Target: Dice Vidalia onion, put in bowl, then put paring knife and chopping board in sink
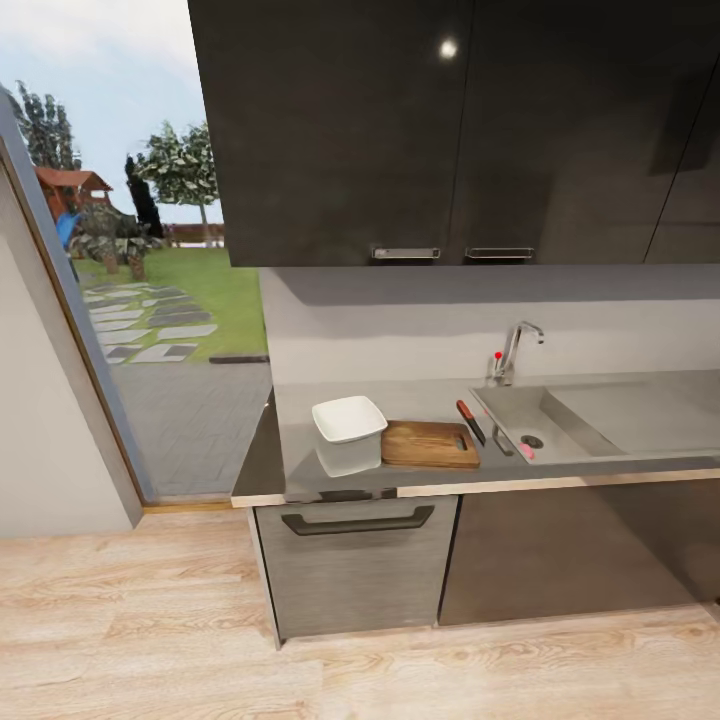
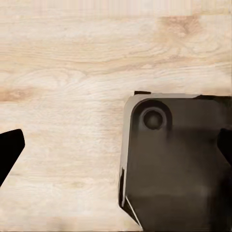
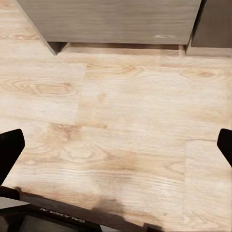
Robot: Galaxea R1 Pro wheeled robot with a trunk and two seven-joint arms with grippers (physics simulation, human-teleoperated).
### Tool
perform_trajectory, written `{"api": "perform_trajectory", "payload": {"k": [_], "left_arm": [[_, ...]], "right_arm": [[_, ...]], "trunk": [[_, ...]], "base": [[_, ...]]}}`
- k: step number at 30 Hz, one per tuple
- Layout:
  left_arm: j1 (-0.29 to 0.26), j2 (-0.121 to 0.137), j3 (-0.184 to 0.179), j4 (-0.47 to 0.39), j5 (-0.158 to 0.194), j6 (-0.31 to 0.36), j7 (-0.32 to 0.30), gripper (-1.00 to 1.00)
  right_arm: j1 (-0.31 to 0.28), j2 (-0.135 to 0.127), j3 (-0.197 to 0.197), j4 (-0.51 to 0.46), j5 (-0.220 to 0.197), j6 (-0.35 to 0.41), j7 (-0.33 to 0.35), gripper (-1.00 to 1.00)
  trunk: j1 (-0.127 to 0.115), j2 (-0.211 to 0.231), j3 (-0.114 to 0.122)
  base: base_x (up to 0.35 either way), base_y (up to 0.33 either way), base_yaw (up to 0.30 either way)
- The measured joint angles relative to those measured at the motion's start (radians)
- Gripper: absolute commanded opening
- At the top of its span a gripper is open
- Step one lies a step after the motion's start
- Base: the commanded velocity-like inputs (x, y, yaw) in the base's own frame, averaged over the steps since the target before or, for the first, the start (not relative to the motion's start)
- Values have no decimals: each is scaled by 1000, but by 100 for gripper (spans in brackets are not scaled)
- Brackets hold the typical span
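My left claw [image 2: 116,145] and right claw [image 3: 116,147] hang released over the wooden floor [image 3: 121,111]. The onion [image 1: 526,451] lies in the sink [image 1: 560,415]; left of the sink sit the knife [image 1: 471,422], board [image 1: 430,444], then bowl [image 1: 349,419].

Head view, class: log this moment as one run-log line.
phase: approach | onion in sink | knife between chopping board and sink | bowl left of board | left gripper, right gripper open over floor

Home kitchen: countertop [image 1: 300,470], sink [image 1: 590,420] with tap [image 1: 515,350], dark cabinets [image 1: 450,130].
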Motion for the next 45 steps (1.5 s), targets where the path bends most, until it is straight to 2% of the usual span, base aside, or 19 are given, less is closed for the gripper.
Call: {"api": "perform_trajectory", "payload": {"k": [6, 16, 23, 30, 34, 38, 45], "left_arm": [[-1, 0, 0, 76, -2, 0, 0, 100], [-1, -2, -2, 117, 1, 0, 0, 100], [-1, -2, -3, 172, 0, 1, 0, 100], [-1, -1, -4, 253, 1, 2, -1, 100], [0, -4, -5, 369, 4, 3, -3, 100], [-1, -19, -8, 477, 4, 5, -3, 100], [-1, -17, -7, 499, 1, 5, -3, 100]], "right_arm": [[1, -1, -6, 73, -1, 0, -9, 100], [0, -2, -6, 172, -3, -1, -179, 100], [1, -2, -6, 204, -4, 1, -240, 100], [1, -3, -7, 209, -4, 1, -258, 100], [1, -3, -7, 209, -4, 1, -263, 100], [1, -2, -6, 209, -4, 1, -263, 100], [1, -2, -7, 209, -4, 1, -264, 100]], "trunk": [[0, 0, 4], [0, 0, 18], [0, 0, 29], [0, 0, 39], [0, 0, 45], [0, 0, 51], [0, 0, 62]], "base": [[0, 0, -67], [0, 0, -133], [0, 0, -145], [0, 0, -149], [0, 0, -151], [0, 0, -151], [0, 0, -149]]}}
